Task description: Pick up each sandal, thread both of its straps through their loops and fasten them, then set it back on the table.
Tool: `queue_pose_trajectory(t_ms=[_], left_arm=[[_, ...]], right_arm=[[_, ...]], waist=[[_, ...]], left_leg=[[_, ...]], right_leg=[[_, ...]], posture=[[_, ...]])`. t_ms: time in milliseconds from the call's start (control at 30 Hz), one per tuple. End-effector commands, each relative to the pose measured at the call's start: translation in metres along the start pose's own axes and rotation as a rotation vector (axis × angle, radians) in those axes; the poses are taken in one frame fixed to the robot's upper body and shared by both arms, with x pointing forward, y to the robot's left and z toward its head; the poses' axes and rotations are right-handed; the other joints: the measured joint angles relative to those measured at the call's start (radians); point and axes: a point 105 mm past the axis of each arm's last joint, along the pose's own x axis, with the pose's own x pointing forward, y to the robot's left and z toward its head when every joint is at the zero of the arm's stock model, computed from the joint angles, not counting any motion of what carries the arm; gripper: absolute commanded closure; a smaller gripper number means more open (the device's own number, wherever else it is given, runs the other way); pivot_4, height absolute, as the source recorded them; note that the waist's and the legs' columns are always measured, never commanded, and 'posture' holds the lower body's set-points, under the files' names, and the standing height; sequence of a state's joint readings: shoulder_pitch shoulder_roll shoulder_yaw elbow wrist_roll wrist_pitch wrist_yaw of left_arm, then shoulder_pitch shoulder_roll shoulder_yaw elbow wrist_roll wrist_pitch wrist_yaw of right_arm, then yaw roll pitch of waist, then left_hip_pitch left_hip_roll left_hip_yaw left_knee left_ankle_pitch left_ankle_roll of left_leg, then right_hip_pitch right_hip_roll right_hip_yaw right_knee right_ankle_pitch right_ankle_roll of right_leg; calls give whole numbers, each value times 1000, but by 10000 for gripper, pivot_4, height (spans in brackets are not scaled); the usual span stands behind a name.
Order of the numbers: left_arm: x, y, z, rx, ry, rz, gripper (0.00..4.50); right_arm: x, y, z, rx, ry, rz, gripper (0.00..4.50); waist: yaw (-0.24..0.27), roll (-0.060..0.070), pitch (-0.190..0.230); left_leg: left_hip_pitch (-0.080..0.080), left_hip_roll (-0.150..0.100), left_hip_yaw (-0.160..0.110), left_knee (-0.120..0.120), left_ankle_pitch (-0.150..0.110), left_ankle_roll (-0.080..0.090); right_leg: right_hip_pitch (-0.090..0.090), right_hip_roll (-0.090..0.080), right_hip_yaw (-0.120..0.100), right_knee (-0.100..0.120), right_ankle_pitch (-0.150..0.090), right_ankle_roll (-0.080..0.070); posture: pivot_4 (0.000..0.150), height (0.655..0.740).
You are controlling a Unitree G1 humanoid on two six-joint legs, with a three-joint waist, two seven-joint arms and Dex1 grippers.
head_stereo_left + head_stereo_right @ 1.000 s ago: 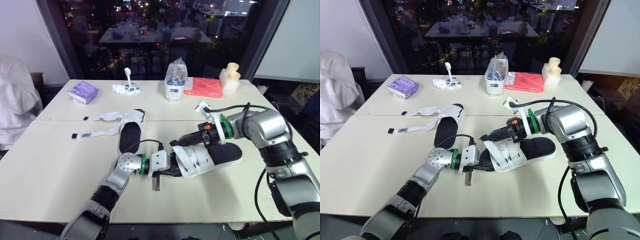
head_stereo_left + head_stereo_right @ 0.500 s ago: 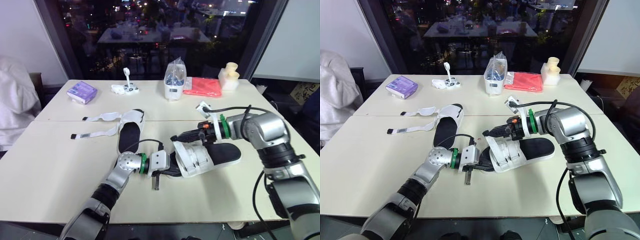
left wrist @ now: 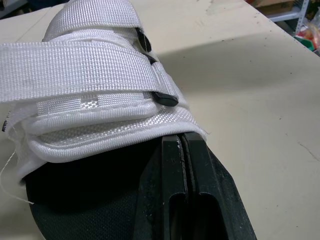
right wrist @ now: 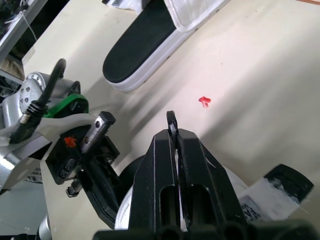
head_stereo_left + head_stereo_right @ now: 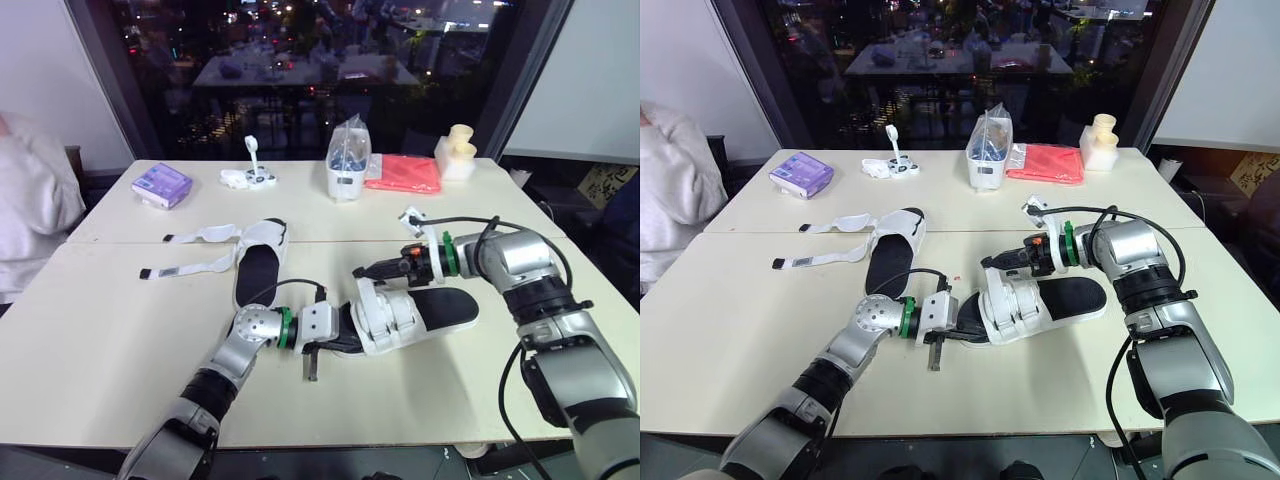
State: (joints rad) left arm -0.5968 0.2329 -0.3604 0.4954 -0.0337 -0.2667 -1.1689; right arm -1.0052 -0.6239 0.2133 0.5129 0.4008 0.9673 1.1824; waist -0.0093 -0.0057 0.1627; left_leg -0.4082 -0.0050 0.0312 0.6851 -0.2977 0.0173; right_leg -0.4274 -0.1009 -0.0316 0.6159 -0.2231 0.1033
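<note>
A black-soled sandal [image 5: 440, 308] with white straps [image 5: 386, 312] lies at the table's middle; one strap lies folded across it, the other is held up in my right gripper. My left gripper [image 5: 337, 337] is shut on its toe edge, and the left wrist view shows the black fingers [image 3: 172, 165] clamped on the sole under the straps [image 3: 95, 70]. My right gripper [image 5: 360, 272] is shut and holds that strap near its end, above the sandal. A second sandal [image 5: 262, 256] lies further back left, its two straps [image 5: 196, 252] spread loose towards the left.
Along the far side stand a purple box [image 5: 165, 184], a small white gadget [image 5: 252, 177], a clear bag on a white tub [image 5: 350, 160], a red cloth [image 5: 407, 174] and a cream object [image 5: 458, 152]. A person in white [image 5: 30, 200] sits at the left edge.
My right gripper has moved down and to the right, with the strap it holds. That strap is now drawn closer over the sandal, which has shifted slightly. The left gripper has kept its hold.
</note>
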Motion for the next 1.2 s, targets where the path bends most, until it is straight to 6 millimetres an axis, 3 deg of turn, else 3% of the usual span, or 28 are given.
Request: queue_pose_trajectory(t_ms=[33, 233, 533, 767, 867, 1067, 1200], left_arm=[[9, -29, -21, -60, 69, -114, 45000], [9, -29, -21, -58, 68, -111, 45000], [7, -27, -20, -61, 70, -102, 45000], [7, -26, -20, -61, 72, -91, 45000], [7, -26, -20, -61, 70, -87, 45000], [7, -26, -20, -62, 69, -84, 45000], [7, -26, -20, -62, 68, -85, 45000]], right_arm=[[-16, -6, 29, -88, -83, -81, 44716], [-9, -25, 11, -72, -22, -156, 44716], [12, -32, -11, -87, 52, -157, 44716], [28, -41, -45, -151, 197, -188, 44716], [30, -43, -50, -170, 221, -206, 34800], [32, -50, -44, -314, 244, -279, 4793], [34, -58, -36, -411, 237, -360, 4793]], waist=[[-1, 0, 0], [-3, 0, 0], [-5, 1, -1], [-9, 0, -3], [-9, 1, -6], [-5, 2, -6], [-8, 2, -6]], left_leg=[[0, 0, 0, 0, 0, 0], [1, 0, 0, 0, 0, 0], [7, 0, 0, 0, 0, 0], [21, 1, -1, -1, 0, 0], [22, 1, -1, -1, 0, 0], [19, 1, -1, -3, 0, -1], [18, 0, -1, -4, 0, -1]], right_leg=[[0, 0, 0, 0, 0, 0], [1, 0, 0, 1, 0, 0], [6, 1, 0, 2, 0, 0], [20, -1, 0, 0, -2, -4], [21, -2, 0, 0, -2, -4], [18, -4, 1, -1, -2, -4], [18, -6, 0, -3, -2, -4]], posture=[[1500, 7400], [1500, 7400], [1500, 7400], [1500, 7400], [1500, 7400], [1500, 7400], [1500, 7400]])
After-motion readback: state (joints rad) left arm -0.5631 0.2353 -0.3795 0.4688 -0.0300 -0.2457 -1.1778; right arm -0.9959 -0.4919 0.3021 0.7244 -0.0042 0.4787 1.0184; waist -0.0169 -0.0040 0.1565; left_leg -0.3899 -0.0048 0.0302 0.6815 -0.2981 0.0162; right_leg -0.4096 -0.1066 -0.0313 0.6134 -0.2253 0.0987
